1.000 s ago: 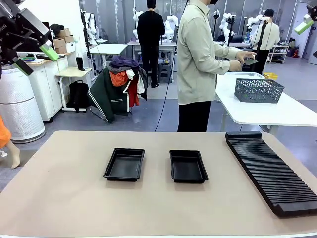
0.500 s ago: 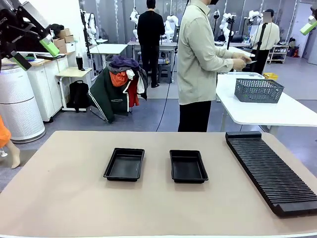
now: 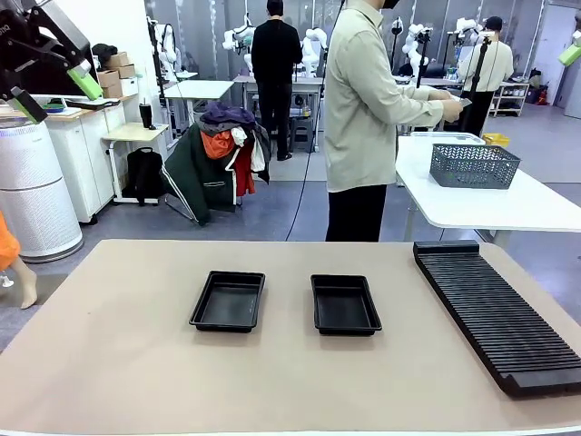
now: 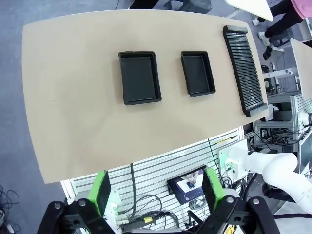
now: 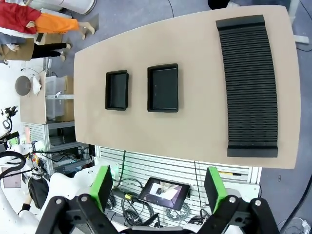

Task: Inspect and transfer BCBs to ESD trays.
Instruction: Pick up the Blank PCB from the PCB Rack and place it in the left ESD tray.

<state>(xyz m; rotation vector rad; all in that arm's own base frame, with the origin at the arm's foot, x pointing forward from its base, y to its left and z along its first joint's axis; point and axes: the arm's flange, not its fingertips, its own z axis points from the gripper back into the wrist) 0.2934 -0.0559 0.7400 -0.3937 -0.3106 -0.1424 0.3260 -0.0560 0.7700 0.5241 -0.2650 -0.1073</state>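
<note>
Two ESD trays, shallow and black, lie side by side mid-table with bare floors: the left tray [image 3: 227, 301] [image 4: 139, 77] [image 5: 117, 90] and the right tray [image 3: 344, 304] [image 4: 198, 73] [image 5: 163, 87]. My left gripper [image 3: 53, 95] [image 4: 157, 187] hangs high above the table's left end, open, nothing between its green fingers. My right gripper [image 5: 158, 186] is also high up and open; one green fingertip [image 3: 570, 53] pokes in at the top right. The person's hands [image 3: 451, 106] hold something small; whether it is one of the BCBs I cannot tell.
A long black ribbed rack [image 3: 495, 309] [image 4: 245, 69] [image 5: 248, 85] runs along the table's right side. The person [image 3: 363, 118] stands beyond the far edge, turned toward a white side table [image 3: 508, 207] bearing a grey mesh basket [image 3: 473, 165].
My left gripper drifted slightly up and left; the right fingertip slid toward the picture's right edge. The person's hands moved a little right above the basket.
</note>
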